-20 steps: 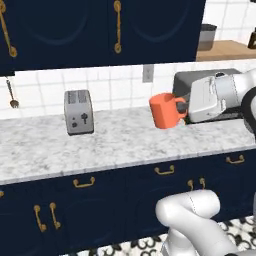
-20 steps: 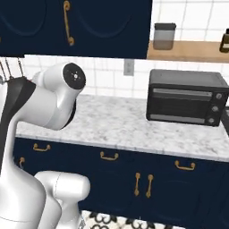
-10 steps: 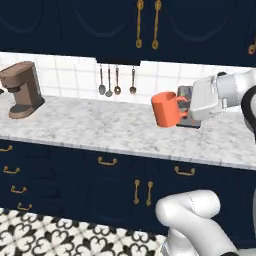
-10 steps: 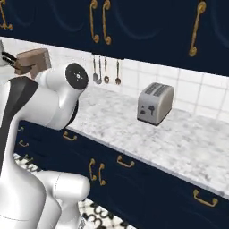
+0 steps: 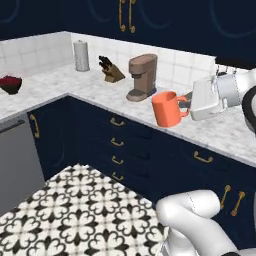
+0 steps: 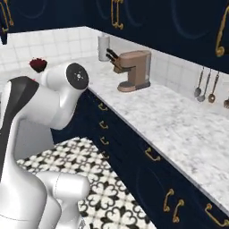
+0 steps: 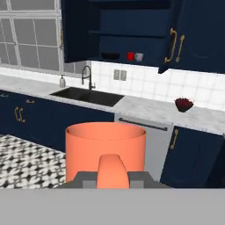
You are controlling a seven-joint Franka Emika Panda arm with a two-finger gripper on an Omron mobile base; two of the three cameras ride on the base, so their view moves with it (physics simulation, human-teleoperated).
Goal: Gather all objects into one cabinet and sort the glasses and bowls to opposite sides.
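Note:
An orange handled mug (image 5: 168,109) hangs in the air in front of the counter, held by its handle in my shut gripper (image 5: 188,103). In the hand view the mug (image 7: 105,148) stands upright close to the camera, its handle between my gripper's (image 7: 112,178) fingers. Far ahead, the navy wall cabinet (image 7: 127,30) stands open, its door (image 7: 186,33) with a brass handle swung to the right. On its lower shelf sit a black bowl (image 7: 110,56) at the left, then a red cup (image 7: 130,56) and a pale grey cup (image 7: 139,56) side by side.
Below the cabinet are a sink (image 7: 88,95) with a faucet, a dishwasher (image 7: 143,132) and a dark red bowl (image 7: 183,104) on the counter. A coffee maker (image 5: 141,77), knife block (image 5: 111,70) and paper towel roll (image 5: 81,55) stand on the marble counter (image 5: 225,135). The patterned floor lies open.
The whole picture has shifted as the base turned left: toaster and oven are gone, and the coffee maker and counter corner have come in. The mug stays in my gripper.

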